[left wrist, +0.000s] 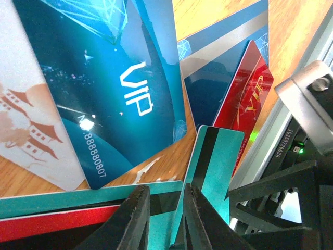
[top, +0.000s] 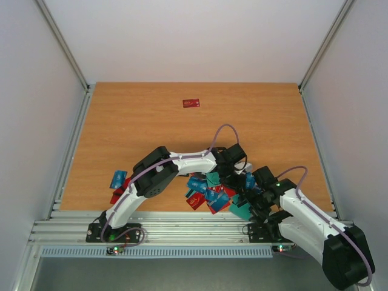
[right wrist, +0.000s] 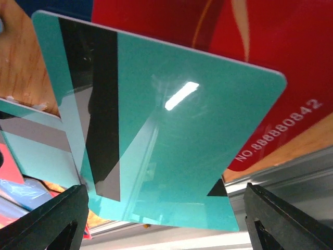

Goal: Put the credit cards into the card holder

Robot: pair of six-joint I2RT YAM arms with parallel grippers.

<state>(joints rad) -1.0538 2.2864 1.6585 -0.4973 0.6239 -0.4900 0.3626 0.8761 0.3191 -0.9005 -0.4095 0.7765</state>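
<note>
Right end effector [right wrist: 165, 194] low, splayed wide over teal card [right wrist: 171, 151]

Credit cards [top: 209, 194]: thin plastic, glossy.
Teal card [right wrist: 171, 140]: mirror-smooth, showing a light glare; its black stripe [right wrist: 101, 104] is likewise reflective.
Blue card [left wrist: 119, 88]: glossy, scuffed white at one edge.
Table [top: 151, 121]: wood-grain, matt.
Rail [top: 182, 230], near edge: ribbed bare metal.
Left gripper [left wrist: 165, 190] fingers [left wrist: 130, 219]: matt black plastic.

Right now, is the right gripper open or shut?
Open. Right gripper: in its wrist view the fingers sit far apart at both lower corners, a teal striped card showing between them.
</note>
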